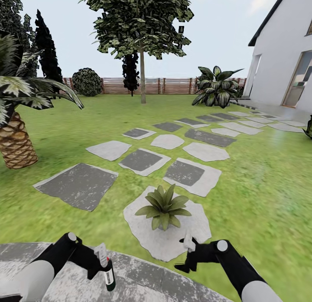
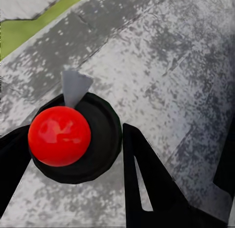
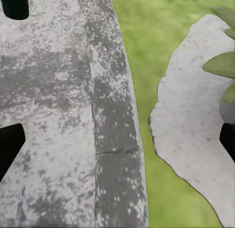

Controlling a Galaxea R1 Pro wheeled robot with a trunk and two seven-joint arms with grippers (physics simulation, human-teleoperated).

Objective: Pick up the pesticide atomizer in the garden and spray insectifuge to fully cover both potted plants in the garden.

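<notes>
The pesticide atomizer [image 1: 108, 274], a slim dark bottle with a white label and red cap, stands upright in my left gripper [image 1: 100, 267], which is shut on it over the grey mottled patio [image 1: 143, 276]. From the left wrist view I look down on the atomizer's red cap [image 2: 58, 135] and grey nozzle, with black fingers [image 2: 147, 184] on both sides. One potted plant [image 1: 164, 206], a low green rosette, sits on a pale stone slab [image 1: 143, 232] just ahead. My right gripper [image 1: 185, 255] hovers open near that slab. Some of the plant's leaves [image 3: 220, 66] appear in the right wrist view.
A palm trunk [image 1: 15, 141] stands on the lawn at the left. Stepping stones [image 1: 190, 174] lead away toward a white house [image 1: 281, 55]. A tree [image 1: 142, 76], a large leafy bush [image 1: 216, 87] and a round bush [image 1: 86, 82] stand before the slatted fence [image 1: 169, 85].
</notes>
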